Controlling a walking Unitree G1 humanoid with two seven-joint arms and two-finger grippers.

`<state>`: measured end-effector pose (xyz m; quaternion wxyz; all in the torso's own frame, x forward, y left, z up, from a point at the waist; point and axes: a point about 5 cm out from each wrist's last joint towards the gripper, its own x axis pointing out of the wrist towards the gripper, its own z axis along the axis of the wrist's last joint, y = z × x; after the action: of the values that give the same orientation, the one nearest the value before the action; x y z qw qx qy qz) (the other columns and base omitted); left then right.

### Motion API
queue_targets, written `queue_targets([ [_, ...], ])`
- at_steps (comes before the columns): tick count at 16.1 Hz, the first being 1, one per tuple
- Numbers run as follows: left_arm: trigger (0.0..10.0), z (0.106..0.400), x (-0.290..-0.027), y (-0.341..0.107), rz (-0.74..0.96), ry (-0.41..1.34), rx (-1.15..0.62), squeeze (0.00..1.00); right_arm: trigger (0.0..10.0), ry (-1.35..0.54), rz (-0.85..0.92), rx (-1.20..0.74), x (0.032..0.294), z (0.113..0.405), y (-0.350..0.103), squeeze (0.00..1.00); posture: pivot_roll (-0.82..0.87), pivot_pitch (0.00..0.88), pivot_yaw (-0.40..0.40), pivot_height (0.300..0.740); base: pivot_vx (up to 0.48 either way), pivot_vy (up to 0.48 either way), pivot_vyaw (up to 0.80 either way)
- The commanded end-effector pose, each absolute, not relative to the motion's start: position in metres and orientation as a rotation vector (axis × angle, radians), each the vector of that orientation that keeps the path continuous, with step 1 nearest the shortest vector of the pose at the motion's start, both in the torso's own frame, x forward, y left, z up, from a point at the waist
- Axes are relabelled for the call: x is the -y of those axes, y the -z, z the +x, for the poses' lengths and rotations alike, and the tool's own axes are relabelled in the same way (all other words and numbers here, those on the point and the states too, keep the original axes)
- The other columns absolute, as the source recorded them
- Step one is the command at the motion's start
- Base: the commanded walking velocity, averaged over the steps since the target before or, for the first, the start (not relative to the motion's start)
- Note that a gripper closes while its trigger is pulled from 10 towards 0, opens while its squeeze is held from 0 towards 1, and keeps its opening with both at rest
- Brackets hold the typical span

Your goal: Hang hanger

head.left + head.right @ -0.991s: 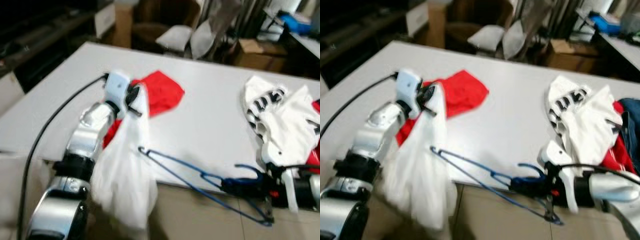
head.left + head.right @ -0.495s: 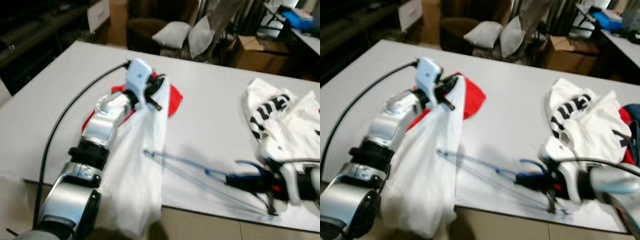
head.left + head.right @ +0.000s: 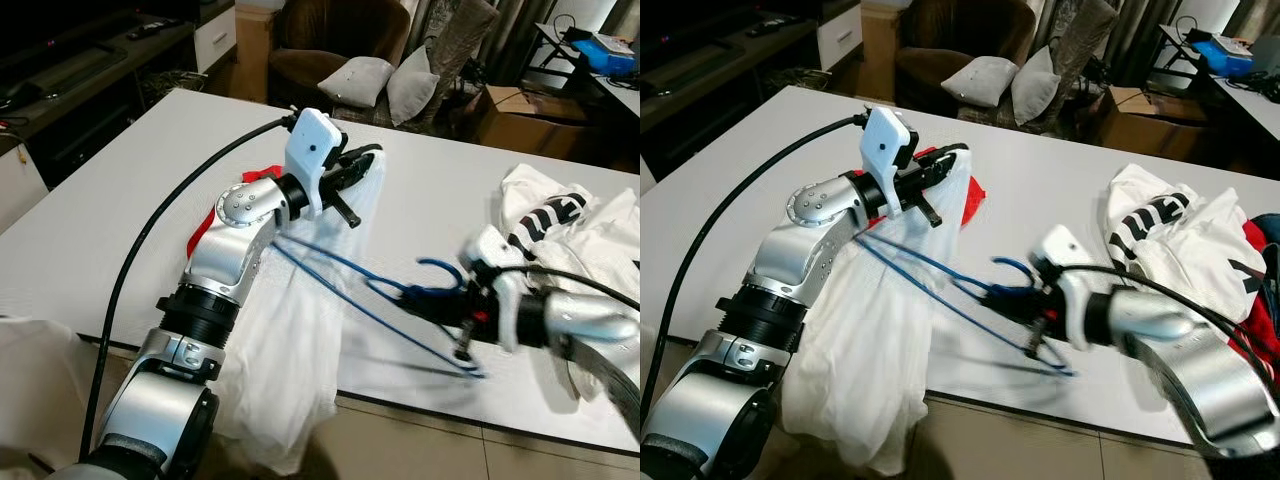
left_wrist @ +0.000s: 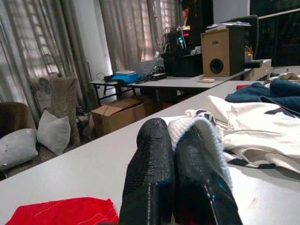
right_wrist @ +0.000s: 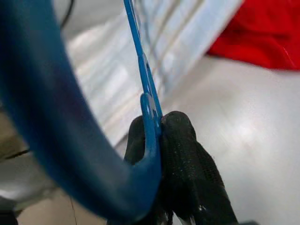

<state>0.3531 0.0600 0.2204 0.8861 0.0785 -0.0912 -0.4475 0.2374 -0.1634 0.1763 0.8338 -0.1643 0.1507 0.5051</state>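
Note:
My left gripper is shut on the top edge of a white garment, holding it above the grey table; the cloth hangs down past the front edge. In the left wrist view the black fingers pinch white fabric. A blue wire hanger lies slanted over the table, and my right gripper is shut on it near its hook. Its far end reaches the white garment beside my left forearm. The right wrist view has the fingers clamped on the blue hanger.
A red cloth lies partly hidden behind the left arm. A heap of white, red and blue clothes covers the table's right end. Beyond the table stand an armchair with cushions and a cardboard box. A black cable runs along the left arm.
The left gripper has carried the white garment up and to the right. The right gripper has moved only a little, and the hanger's far end still meets the garment. The camera shifted too.

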Motion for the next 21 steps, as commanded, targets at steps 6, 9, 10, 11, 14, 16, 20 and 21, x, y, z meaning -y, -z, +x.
queue_targets([
  [6, 10.0, 0.343, -0.053, -0.246, 0.078, 0.998, 0.259, 0.00, 10.0, -1.044, -0.467, -0.452, 0.166, 0.255, -0.159, 0.00, -0.07, 0.000, -0.080, 0.740, 0.000, 0.000, 0.00],
  [9, 10.0, 0.340, -0.058, -0.274, 0.023, 1.016, 0.340, 0.00, 10.0, -0.816, -0.572, -0.407, 0.180, 0.298, -0.168, 0.00, -0.06, 0.000, -0.085, 0.740, 0.000, 0.000, 0.00],
  [10, 10.0, 0.337, -0.060, -0.285, 0.005, 1.026, 0.370, 0.00, 10.0, -0.692, -0.583, -0.337, 0.185, 0.318, -0.182, 0.00, -0.06, 0.000, -0.087, 0.740, 0.000, 0.000, 0.00],
  [11, 10.0, 0.337, -0.061, -0.290, -0.005, 1.028, 0.386, 0.00, 10.0, -0.633, -0.596, -0.299, 0.188, 0.327, -0.189, 0.00, -0.06, 0.000, -0.087, 0.740, 0.000, 0.000, 0.00],
  [14, 10.0, 0.332, -0.069, -0.316, -0.071, 1.036, 0.464, 0.00, 10.0, -0.374, -0.729, -0.014, 0.202, 0.364, -0.245, 0.00, -0.05, 0.000, -0.089, 0.740, 0.000, 0.000, 0.00],
  [16, 10.0, 0.331, -0.073, -0.326, -0.101, 1.019, 0.502, 0.00, 10.0, -0.211, -0.643, 0.201, 0.208, 0.372, -0.292, 0.00, -0.05, 0.000, -0.089, 0.740, 0.000, 0.000, 0.00],
  [20, 10.0, 0.329, -0.077, -0.329, -0.139, 1.002, 0.514, 0.00, 10.0, -0.128, -0.645, 0.407, 0.210, 0.370, -0.313, 0.00, -0.05, 0.000, -0.091, 0.740, 0.000, 0.000, 0.00],
  [21, 10.0, 0.328, -0.078, -0.329, -0.151, 1.002, 0.517, 0.00, 10.0, -0.113, -0.647, 0.473, 0.210, 0.368, -0.318, 0.00, -0.05, 0.000, -0.091, 0.740, 0.000, 0.000, 0.00],
])
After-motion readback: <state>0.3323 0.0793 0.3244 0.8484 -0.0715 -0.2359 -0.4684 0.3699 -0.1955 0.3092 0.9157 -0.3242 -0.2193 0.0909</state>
